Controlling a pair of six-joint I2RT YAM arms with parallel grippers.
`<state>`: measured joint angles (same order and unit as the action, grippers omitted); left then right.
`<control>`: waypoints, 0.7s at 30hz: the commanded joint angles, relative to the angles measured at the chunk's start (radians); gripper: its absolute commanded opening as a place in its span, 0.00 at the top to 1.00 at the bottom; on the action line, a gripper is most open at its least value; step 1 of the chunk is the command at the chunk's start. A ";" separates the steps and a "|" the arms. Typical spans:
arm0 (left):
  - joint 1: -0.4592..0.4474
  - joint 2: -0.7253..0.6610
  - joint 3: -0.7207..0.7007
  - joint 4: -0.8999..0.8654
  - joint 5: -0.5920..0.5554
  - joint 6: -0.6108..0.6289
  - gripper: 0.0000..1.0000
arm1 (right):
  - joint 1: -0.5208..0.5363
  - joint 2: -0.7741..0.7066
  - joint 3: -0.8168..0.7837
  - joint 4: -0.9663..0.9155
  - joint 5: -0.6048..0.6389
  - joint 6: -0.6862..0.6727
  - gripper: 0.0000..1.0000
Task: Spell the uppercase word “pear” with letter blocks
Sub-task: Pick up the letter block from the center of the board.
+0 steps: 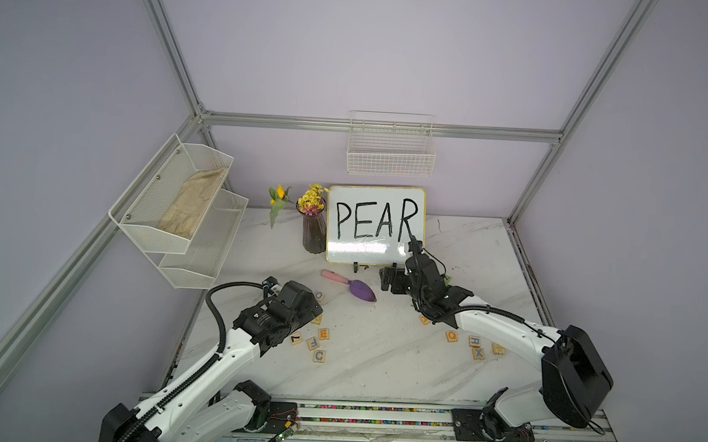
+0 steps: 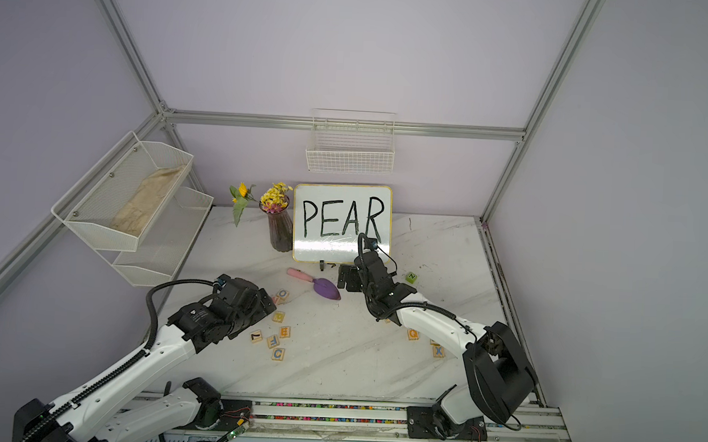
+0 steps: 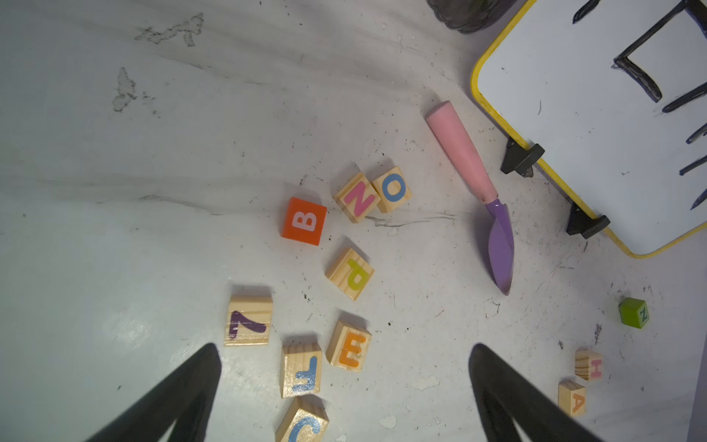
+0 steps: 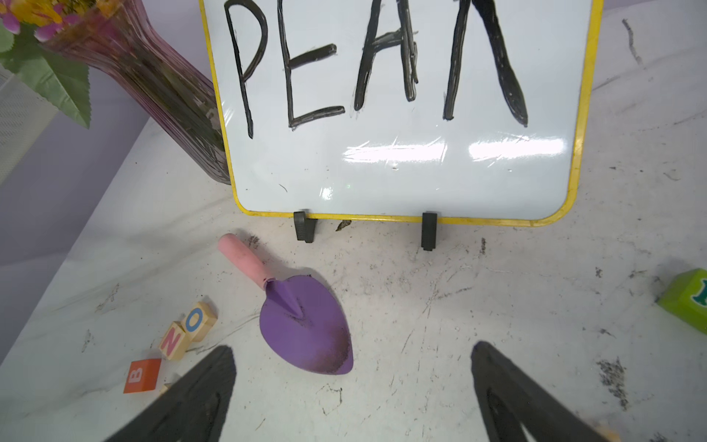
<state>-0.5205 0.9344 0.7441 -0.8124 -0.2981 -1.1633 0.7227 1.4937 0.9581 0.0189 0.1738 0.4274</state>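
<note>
Evidently nothing is spelled yet; in both top views the letter blocks lie scattered, the E block just beside the left gripper, the R block well to the right of the right gripper, which hangs before the whiteboard; from the left wrist, the fingers are spread and empty, E nearly between their tips, the P block just beyond, the A block outside one finger; P probably goes first: descend squarely, jaws along its flat faces, clear of E and the orange B block; from the right wrist, jaws stand wide, holding nothing, a trowel just ahead, no task block showing.
</note>
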 commanded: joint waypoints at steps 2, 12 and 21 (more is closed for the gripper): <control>-0.003 -0.022 -0.018 -0.070 -0.037 -0.092 0.00 | 0.001 0.018 0.000 0.027 0.001 -0.037 0.03; 0.005 0.054 -0.007 -0.003 -0.018 -0.173 0.00 | 0.001 0.008 -0.037 0.038 0.024 -0.059 0.03; 0.050 0.188 -0.026 0.122 0.113 -0.228 0.00 | 0.001 -0.063 -0.097 0.038 0.090 -0.064 0.03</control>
<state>-0.4885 1.1027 0.7418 -0.7452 -0.2287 -1.3682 0.7227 1.4715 0.8753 0.0475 0.2195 0.3737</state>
